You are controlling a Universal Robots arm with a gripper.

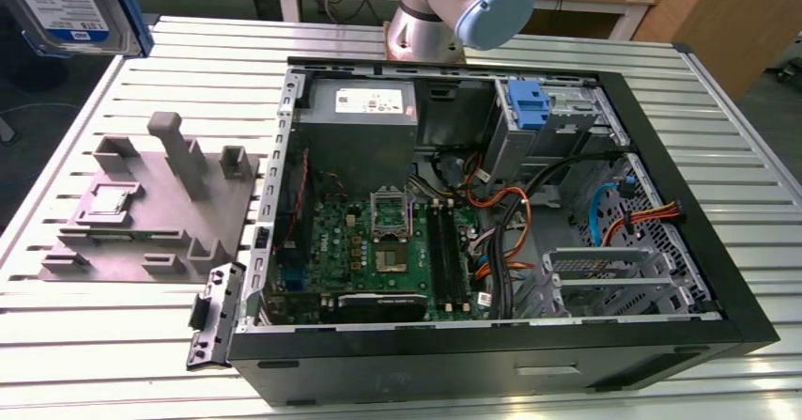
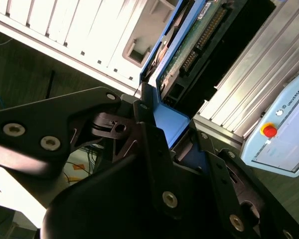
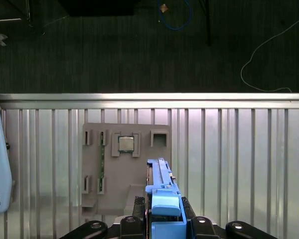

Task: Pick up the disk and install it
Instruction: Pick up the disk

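The disk (image 3: pixel 162 199) (edge-on in the first wrist view) hangs clamped between my fingers (image 2: pixel 150 144), raised over the grey fixture plate (image 1: pixel 145 209) on the slatted desk (image 1: pixel 100 345), beside the open computer case (image 1: pixel 501 204).

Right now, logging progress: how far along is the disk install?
Done: the disk is picked up. In hand: the jaws grip its blue rail, high at the exterior view's left. Left: it is not yet inside the open computer case.
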